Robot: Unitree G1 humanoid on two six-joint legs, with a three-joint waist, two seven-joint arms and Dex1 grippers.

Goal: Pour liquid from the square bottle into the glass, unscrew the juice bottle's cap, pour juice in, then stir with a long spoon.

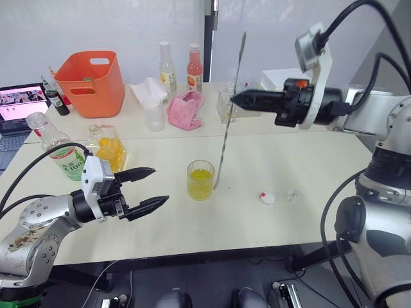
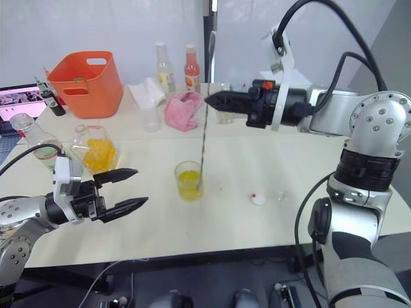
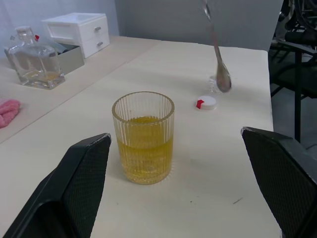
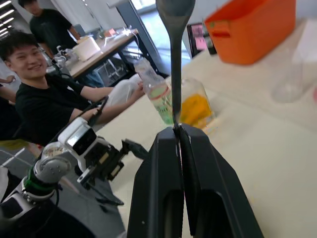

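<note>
Glass (image 1: pixel 200 180) stands mid-table (image 1: pixel 308 192), part full of yellow liquid. Right pincer (image 1: pixel 234 99) hangs above the table at the glass's 1 o'clock, clenched on the spoon (image 1: pixel 228 119) partway along its shaft; the spoon hangs nearly upright, its bowl low beside the glass at 3 o'clock, outside the rim. Cap (image 1: pixel 267 198) lies on the table further toward 3 o'clock. Left pincer (image 1: pixel 146 189) hovers at the glass's 9 o'clock, released, fingers spread wide. Square bottle (image 1: pixel 108 148) and uncapped juice bottle (image 1: pixel 58 149) stand side by side at 9 to 10 o'clock.
</note>
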